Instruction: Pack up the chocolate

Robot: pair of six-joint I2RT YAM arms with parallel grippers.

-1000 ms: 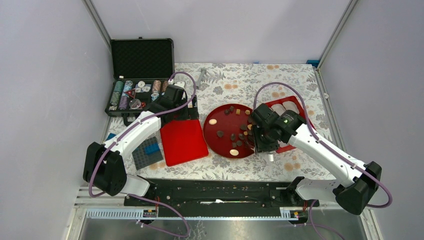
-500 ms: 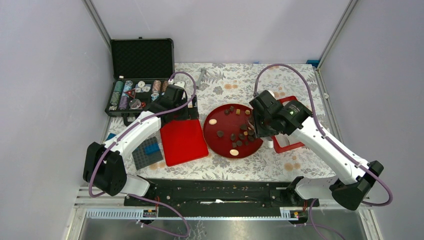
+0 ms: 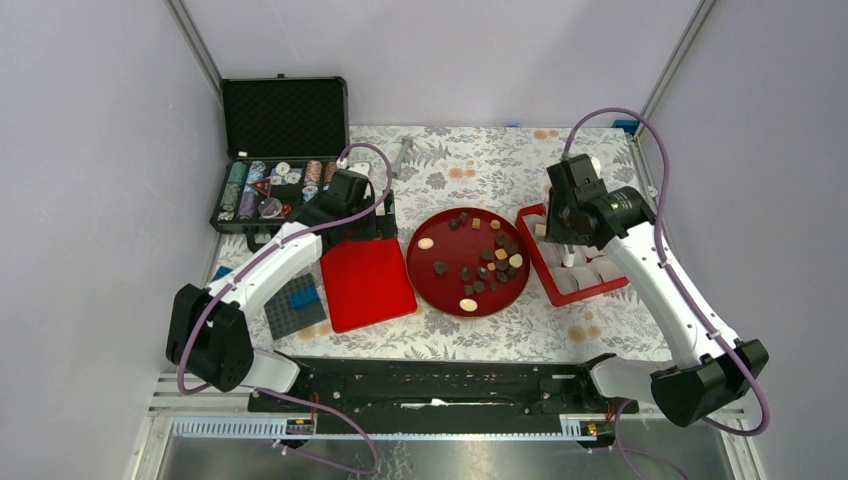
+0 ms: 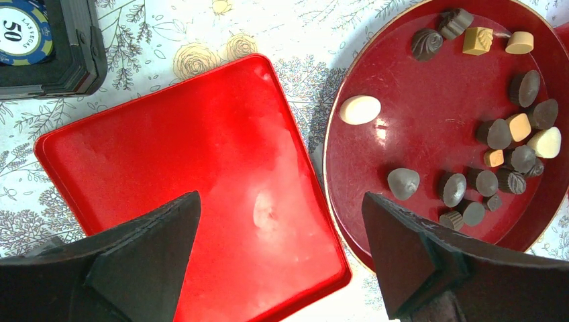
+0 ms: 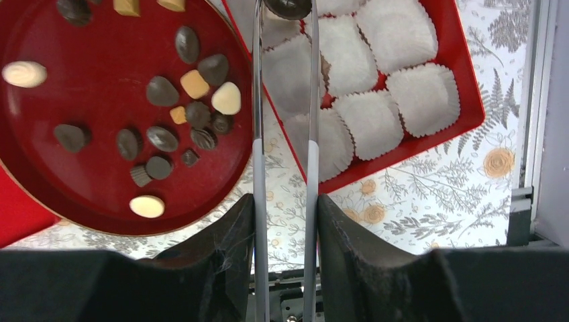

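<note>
Several chocolate pieces (image 3: pixel 480 265), dark brown, tan and cream, lie on a round red plate (image 3: pixel 445 245); they also show in the left wrist view (image 4: pixel 500 134) and the right wrist view (image 5: pixel 161 90). My right gripper (image 3: pixel 563 222) (image 5: pixel 285 201) is shut on metal tongs (image 5: pixel 312 134), which pinch a dark chocolate (image 5: pixel 287 7) above the red box (image 5: pixel 470 100) of white paper cups (image 5: pixel 372 121). My left gripper (image 3: pixel 350 215) (image 4: pixel 280 201) is open and empty above a flat red lid (image 4: pixel 188 188).
An open black case of poker chips (image 3: pixel 275 190) stands at the back left, with one chip in the left wrist view (image 4: pixel 23 30). A dark studded plate with blue bricks (image 3: pixel 297 303) lies left of the red lid (image 3: pixel 365 282). The floral cloth (image 3: pixel 480 160) covers the table.
My right arm has swung from the plate's right edge up and to the right, over the red box, with the tongs. The left arm has not moved.
</note>
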